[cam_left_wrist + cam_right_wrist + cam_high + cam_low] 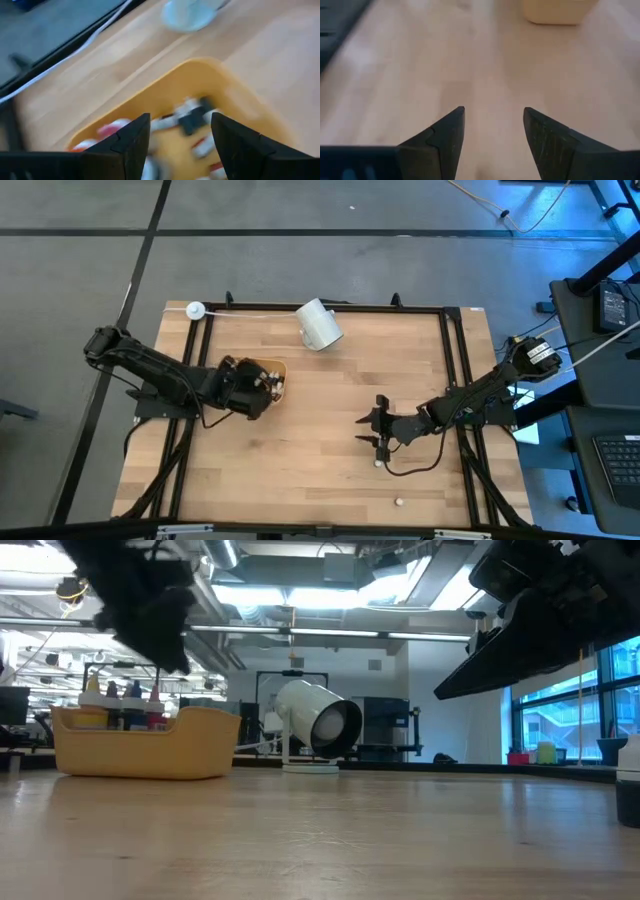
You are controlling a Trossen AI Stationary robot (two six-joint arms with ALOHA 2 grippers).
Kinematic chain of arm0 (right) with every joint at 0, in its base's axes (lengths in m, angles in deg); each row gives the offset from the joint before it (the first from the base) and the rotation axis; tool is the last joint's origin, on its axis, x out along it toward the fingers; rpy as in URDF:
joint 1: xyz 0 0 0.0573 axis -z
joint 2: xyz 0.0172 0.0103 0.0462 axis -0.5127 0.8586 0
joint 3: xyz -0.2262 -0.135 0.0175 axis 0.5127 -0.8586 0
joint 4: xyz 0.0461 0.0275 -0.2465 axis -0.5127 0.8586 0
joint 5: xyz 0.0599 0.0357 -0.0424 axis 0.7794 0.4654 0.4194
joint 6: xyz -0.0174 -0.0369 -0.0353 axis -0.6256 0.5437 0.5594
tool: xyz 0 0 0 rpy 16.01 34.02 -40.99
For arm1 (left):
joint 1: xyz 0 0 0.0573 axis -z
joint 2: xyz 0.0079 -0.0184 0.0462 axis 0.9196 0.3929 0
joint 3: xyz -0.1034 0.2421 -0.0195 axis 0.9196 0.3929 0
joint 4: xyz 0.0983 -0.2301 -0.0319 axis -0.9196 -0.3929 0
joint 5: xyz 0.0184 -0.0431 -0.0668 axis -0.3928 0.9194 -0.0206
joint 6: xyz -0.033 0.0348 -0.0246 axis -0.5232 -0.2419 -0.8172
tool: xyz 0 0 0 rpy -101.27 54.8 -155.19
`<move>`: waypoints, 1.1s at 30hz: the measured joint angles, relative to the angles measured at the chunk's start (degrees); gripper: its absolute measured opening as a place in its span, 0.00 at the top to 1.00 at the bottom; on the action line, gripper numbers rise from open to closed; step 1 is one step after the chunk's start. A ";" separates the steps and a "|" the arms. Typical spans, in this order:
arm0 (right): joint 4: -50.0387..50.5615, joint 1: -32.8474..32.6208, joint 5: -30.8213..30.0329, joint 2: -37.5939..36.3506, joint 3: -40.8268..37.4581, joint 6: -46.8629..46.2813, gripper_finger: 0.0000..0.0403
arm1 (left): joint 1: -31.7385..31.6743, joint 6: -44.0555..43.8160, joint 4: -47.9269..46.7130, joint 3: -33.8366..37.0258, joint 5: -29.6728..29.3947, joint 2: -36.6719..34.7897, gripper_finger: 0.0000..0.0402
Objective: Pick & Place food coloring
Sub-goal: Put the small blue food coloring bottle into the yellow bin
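Right gripper: right gripper (380, 430) sits low over the wood, lower middle-right of the overhead frame; its own camera shows the two dark fingers (445, 137) parted with only bare wood between them, holding nothing.
Loose bottles: one tiny pale bottle (379, 463) lies on the wood just below that gripper, and a second pale bottle (398, 502) lies farther toward the bottom edge (both too small to tell cap colour).
Why the right arm is there: probably lined up to pick the nearer loose bottle, though it is not touching it.
Left gripper: left gripper (262, 385) hangs over the tray at middle-left of the overhead frame; its fingers (132, 142) stand apart with nothing gripped between them.
Tray: yellow-orange tray (205, 745) holds the gathered food coloring bottles (190, 117), red and dark caps showing, some upright (seen at table height, left of frame).
Why the left arm is there: my guess is it is placed to drop or arrange a bottle inside the tray.
Lamp: white cylindrical spotlight lamp stands on its small base, upper middle of the overhead frame, well apart from both grippers.
Surface: pale wooden table (320, 470) inside a black frame.
Room: grey floor around the table; ceiling lights, shelving and windows behind it.
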 joint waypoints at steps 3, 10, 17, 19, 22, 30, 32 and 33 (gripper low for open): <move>-1.02 0.02 5.27 0.00 0.87 1.74 0.49 | 1.83 6.06 9.47 -0.37 0.14 -0.02 0.49; 10.80 -4.96 15.82 0.02 9.89 4.72 0.49 | 6.30 21.40 43.57 5.12 -2.48 2.16 0.49; 32.51 -11.40 10.04 0.02 19.49 -7.28 0.49 | 10.33 39.07 66.24 6.17 3.91 7.63 0.49; 33.44 -12.45 9.99 0.09 19.74 -9.75 0.49 | 11.09 43.20 70.57 6.17 7.22 8.67 0.49; 34.84 -13.39 8.25 1.72 19.74 -12.76 0.49 | 11.82 46.01 74.93 6.17 10.85 9.55 0.48; 35.88 -13.45 6.19 8.16 19.74 -14.92 0.49 | 13.37 45.79 74.59 6.17 12.37 9.66 0.50; 35.80 -13.47 6.19 9.24 19.74 -15.06 0.49 | 13.42 45.80 73.62 6.17 12.35 9.66 0.49; 35.98 -13.44 6.19 9.64 19.74 -15.15 0.49 | 13.42 45.79 72.91 6.17 12.28 9.66 0.49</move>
